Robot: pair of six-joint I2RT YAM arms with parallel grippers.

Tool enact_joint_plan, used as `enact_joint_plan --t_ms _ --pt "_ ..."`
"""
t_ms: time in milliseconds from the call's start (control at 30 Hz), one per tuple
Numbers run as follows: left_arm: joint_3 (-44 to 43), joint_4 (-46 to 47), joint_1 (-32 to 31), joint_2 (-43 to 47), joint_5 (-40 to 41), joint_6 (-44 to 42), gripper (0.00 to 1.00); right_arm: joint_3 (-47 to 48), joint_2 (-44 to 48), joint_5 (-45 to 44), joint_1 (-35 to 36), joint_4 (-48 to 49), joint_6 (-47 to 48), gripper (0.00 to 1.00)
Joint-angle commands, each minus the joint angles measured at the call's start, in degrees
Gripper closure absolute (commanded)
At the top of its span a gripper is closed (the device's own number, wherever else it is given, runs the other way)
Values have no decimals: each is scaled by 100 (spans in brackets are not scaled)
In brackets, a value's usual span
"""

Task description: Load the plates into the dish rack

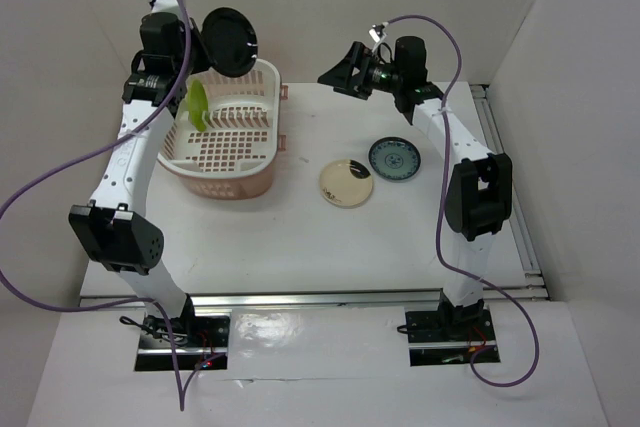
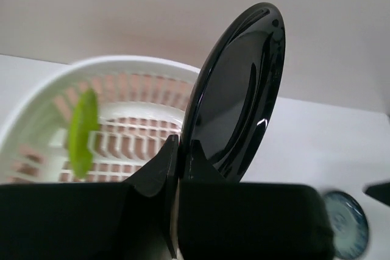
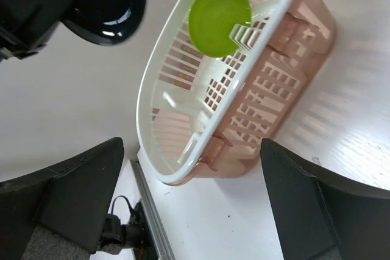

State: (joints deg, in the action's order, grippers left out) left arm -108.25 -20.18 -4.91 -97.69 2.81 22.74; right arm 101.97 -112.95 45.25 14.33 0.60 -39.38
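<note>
From above, the left gripper (image 1: 201,48) is clamped on the glossy black plate (image 1: 231,41), holding it on edge in the air above the far end of the pink dish rack (image 1: 262,162). Just below that gripper the lime green plate (image 1: 198,105) stands upright in the rack. That makes one plate loaded and one on its way, while the cream plate (image 1: 346,183) and blue patterned plate (image 1: 394,158) lie on the table (image 1: 300,237), nearer the right gripper (image 1: 340,75). The left wrist view shows the jaws pinched on the black plate's lower rim, with the rack beneath. In the right wrist view the fingers (image 3: 73,193) are spread wide and empty, and the rack lies ahead of them.
</note>
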Motion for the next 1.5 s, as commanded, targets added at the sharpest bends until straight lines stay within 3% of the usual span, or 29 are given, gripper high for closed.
enact_joint_plan --t_ms 0,167,533,633,867,1467 --pt "-294 102 16 -135 1300 -630 100 -133 343 -43 -26 160 -61 0" --pt "-294 515 -387 -470 2545 -1630 100 -300 396 18 -26 212 -61 0" --pt "163 1877 -705 -1059 4042 -2950 100 -406 344 124 -26 265 -61 0" --pt "418 2359 -705 -1120 4104 -3459 100 -406 343 124 -26 265 -61 0" --pt "708 2703 -705 -1296 4105 -3759 100 -406 238 176 -26 265 -61 0" --pt "1306 2950 -520 -1455 4052 -3584 100 -195 -43 229 -26 318 -176 0"
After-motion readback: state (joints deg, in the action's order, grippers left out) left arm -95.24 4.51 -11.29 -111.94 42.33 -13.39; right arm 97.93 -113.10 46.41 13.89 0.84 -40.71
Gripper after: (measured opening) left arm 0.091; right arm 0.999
